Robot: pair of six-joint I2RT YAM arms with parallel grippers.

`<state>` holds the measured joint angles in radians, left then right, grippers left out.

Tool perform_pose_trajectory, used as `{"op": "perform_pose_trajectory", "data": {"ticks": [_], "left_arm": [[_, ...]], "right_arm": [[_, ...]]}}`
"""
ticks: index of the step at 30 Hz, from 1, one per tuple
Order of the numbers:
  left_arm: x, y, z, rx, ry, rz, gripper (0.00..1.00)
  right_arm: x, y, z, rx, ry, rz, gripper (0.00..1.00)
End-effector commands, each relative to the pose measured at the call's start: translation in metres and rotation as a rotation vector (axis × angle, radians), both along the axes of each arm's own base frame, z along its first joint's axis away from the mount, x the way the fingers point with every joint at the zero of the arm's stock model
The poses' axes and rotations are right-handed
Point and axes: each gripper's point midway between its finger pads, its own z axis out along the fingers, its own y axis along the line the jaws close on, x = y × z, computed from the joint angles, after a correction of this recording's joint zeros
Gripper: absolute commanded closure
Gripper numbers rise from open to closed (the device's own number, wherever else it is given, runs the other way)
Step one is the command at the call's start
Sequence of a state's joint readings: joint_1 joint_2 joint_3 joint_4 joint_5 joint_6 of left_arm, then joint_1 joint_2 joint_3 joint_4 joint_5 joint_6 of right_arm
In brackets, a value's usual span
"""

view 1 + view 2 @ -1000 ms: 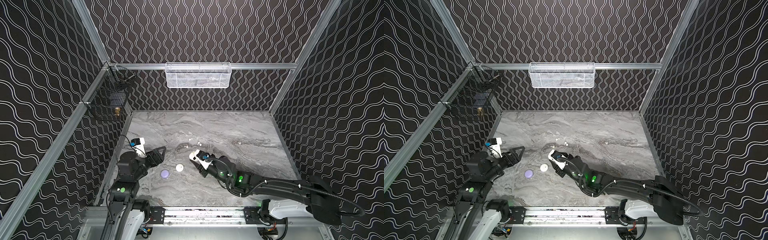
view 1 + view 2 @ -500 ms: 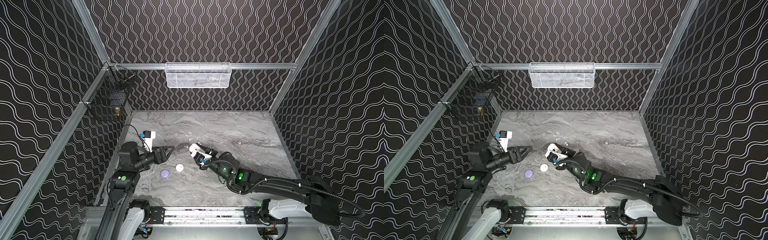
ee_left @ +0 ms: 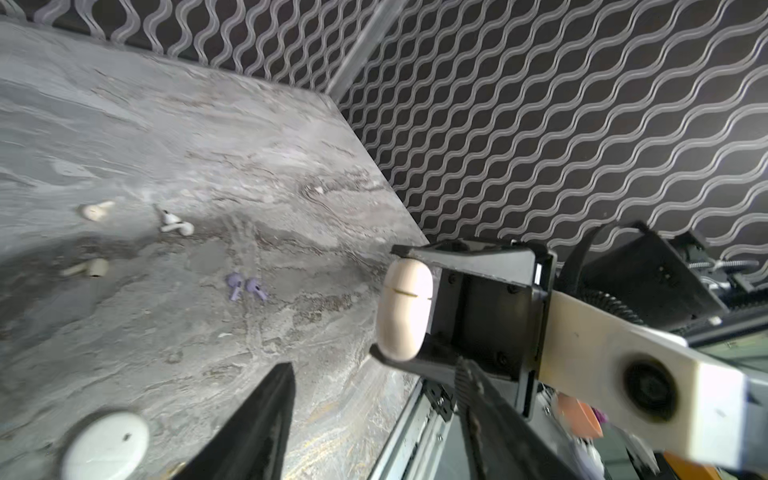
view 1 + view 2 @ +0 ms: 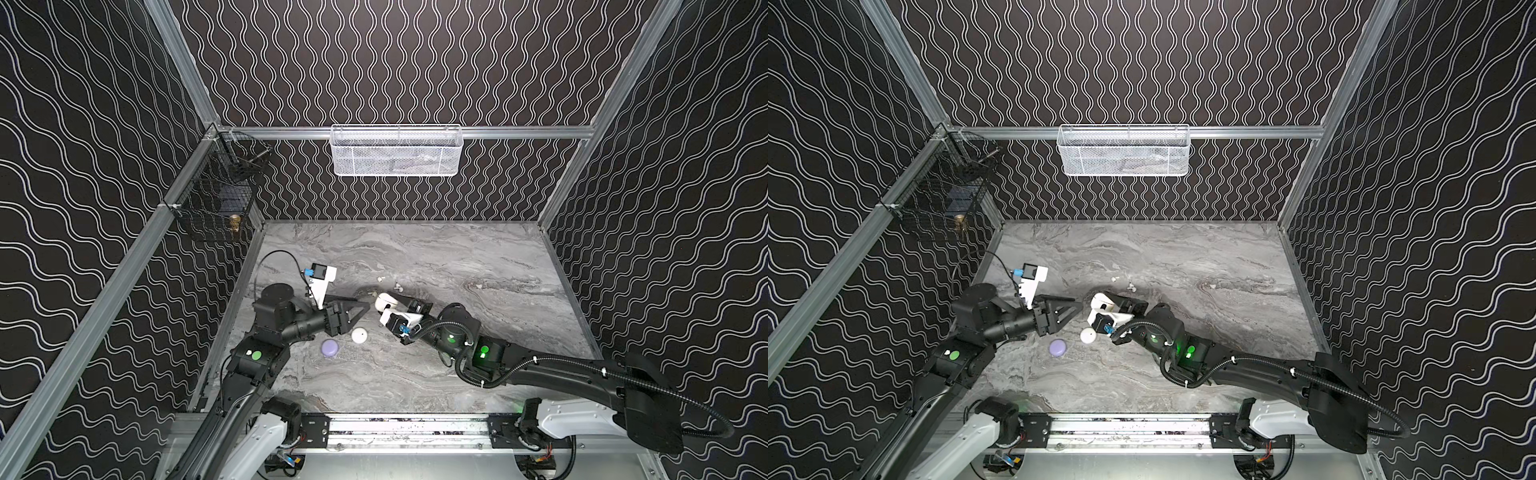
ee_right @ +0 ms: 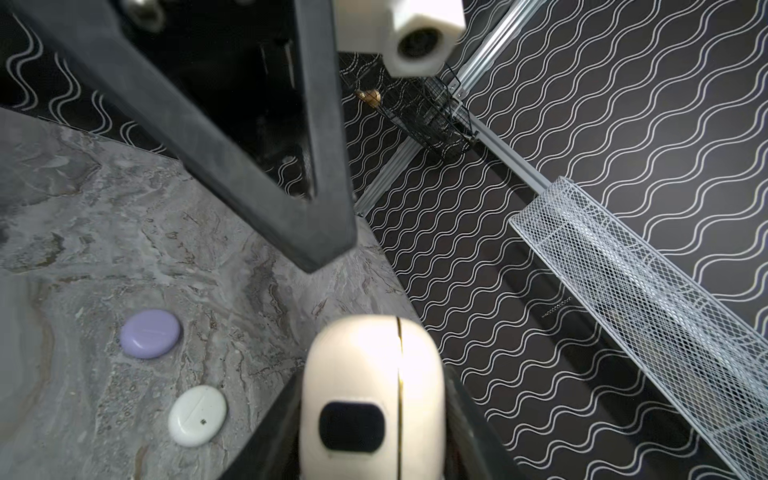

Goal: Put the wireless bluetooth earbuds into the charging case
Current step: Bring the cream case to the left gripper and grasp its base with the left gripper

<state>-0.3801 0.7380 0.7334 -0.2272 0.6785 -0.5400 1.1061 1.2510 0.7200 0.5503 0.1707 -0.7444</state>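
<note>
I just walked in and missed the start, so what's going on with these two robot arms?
The right hand grips a closed cream charging case, held above the marble table. The left hand, open and empty, points at it from close by. Earbuds lie loose on the table: a purple pair and several white or cream ones. A purple case and a white case lie closed on the table near the left hand.
</note>
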Motion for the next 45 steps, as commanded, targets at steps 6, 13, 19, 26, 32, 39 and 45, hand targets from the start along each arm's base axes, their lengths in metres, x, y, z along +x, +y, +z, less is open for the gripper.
{"op": "perform_pose_trajectory", "data": {"ticks": [6, 13, 19, 26, 32, 39, 45], "left_arm": [[0.004, -0.012, 0.000, 0.057, -0.076, 0.022, 0.42], [-0.005, -0.020, -0.002, 0.063, -0.078, -0.008, 0.44], [-0.010, -0.025, -0.007, 0.080, -0.071, -0.032, 0.45], [-0.008, -0.031, -0.008, 0.087, -0.071, -0.047, 0.50], [-0.007, -0.034, -0.005, 0.077, -0.080, -0.057, 0.54], [-0.010, -0.039, -0.003, 0.045, -0.081, -0.083, 0.60], [-0.011, -0.040, -0.002, 0.033, -0.085, -0.087, 0.71]], "right_arm": [[-0.010, 0.000, 0.007, 0.022, -0.013, 0.052, 0.78], [-0.013, 0.005, 0.008, 0.022, -0.005, 0.077, 0.78], [-0.008, 0.009, 0.011, 0.013, -0.014, 0.065, 0.78], [-0.007, 0.011, 0.012, 0.006, -0.018, 0.064, 0.78], [-0.009, 0.010, 0.014, 0.012, -0.024, 0.074, 0.78], [-0.012, 0.013, 0.016, 0.026, -0.030, 0.097, 0.78], [-0.012, 0.013, 0.018, 0.042, -0.039, 0.097, 0.76]]}}
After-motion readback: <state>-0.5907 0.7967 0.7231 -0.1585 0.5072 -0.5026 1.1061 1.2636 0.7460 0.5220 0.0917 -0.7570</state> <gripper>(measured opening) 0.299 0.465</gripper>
